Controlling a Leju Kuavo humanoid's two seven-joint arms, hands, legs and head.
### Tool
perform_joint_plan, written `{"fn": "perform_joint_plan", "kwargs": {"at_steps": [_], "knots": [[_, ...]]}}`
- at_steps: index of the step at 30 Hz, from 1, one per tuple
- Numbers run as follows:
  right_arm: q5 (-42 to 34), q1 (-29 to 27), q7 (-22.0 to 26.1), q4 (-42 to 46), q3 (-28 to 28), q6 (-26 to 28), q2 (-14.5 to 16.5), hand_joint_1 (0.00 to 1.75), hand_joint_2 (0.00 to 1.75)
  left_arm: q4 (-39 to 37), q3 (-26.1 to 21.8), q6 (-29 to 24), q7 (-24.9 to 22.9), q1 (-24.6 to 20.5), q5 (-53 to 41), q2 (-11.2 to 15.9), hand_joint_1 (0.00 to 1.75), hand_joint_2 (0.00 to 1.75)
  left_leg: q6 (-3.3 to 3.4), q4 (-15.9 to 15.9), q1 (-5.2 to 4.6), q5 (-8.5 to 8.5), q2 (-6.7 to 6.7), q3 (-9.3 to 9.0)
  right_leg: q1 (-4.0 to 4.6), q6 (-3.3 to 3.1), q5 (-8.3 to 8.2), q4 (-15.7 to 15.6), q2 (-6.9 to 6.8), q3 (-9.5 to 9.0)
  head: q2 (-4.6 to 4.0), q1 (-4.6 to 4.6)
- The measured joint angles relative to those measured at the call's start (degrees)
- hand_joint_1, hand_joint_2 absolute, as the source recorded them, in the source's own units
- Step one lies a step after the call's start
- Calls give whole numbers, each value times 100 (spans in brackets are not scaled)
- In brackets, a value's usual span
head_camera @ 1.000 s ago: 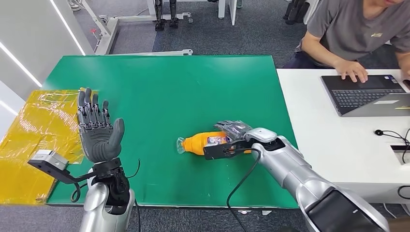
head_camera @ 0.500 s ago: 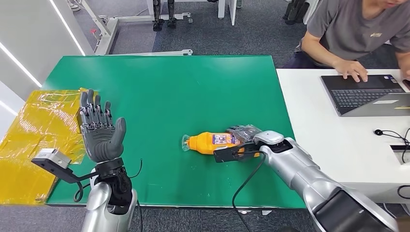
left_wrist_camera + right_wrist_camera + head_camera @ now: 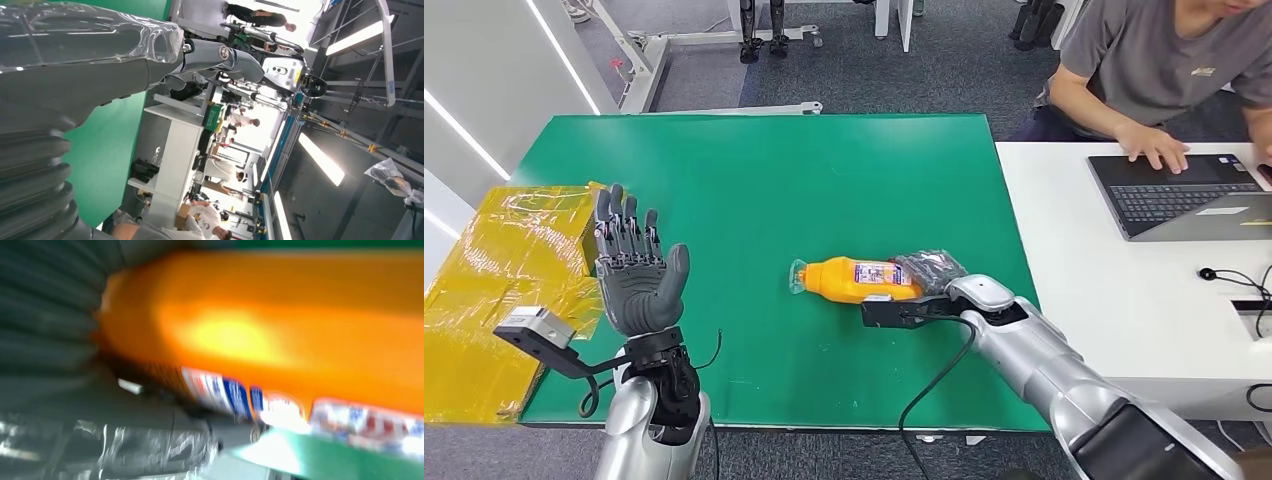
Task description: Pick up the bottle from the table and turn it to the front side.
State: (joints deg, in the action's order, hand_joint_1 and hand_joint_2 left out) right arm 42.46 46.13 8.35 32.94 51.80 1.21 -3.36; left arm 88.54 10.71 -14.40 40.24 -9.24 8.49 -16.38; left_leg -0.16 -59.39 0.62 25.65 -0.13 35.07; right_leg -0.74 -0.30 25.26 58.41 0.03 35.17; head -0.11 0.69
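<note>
The green table (image 3: 754,180) spans the centre of the head view, with a white desk (image 3: 1064,230) abutting its right edge. A person (image 3: 1164,70) sits at the far side of the desk, one hand on a laptop (image 3: 1184,195). Yellow plastic sheeting (image 3: 494,290) lies at the left edge of the green table.

The left hand (image 3: 634,275) is raised above the near left part of the table, palm upright, fingers extended and spread, holding nothing.

The bottle (image 3: 854,277), orange with a printed label, lies on its side on the green table, right of centre, its neck pointing toward the left. The right hand (image 3: 932,272) wraps the base end of the bottle, fingers curled over it. In the right wrist view the bottle (image 3: 280,330) is blurred, lying directly against the hand.
</note>
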Motion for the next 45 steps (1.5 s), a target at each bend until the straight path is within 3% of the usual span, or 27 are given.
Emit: {"fn": "perform_joint_plan", "kwargs": {"at_steps": [7,16,20,29,45], "knots": [[-1198,-434,517,456,-899,1215,304,175,175,-1,0,32,1,2,15,-5,0,175,0,1,1,0,0,1,1,0,1,0,-2,2,0,1],[-2866,-1197,2384,1004,-2032,2618,841,175,175,-167,114,188,0,-53,127,-10,0,175,0,1,0,0,0,2,0,0,1,-1,-2,4,0,0],[-3378,-1355,2770,1118,-2155,2795,983,175,175,-366,297,370,0,-129,233,-10,0,175,0,1,0,0,3,3,0,0,1,-1,2,6,0,0],[-3485,-1392,2910,1141,-2034,2748,1144,175,175,-651,649,558,0,-323,-2,-20,0,175,0,1,0,0,3,3,0,0,1,0,2,6,0,0],[-2249,-1048,1987,1001,-955,1581,1250,175,175,-880,738,898,1,-372,-84,-39,0,175,0,2,0,0,2,9,0,0,1,0,-1,9,0,1]]}}
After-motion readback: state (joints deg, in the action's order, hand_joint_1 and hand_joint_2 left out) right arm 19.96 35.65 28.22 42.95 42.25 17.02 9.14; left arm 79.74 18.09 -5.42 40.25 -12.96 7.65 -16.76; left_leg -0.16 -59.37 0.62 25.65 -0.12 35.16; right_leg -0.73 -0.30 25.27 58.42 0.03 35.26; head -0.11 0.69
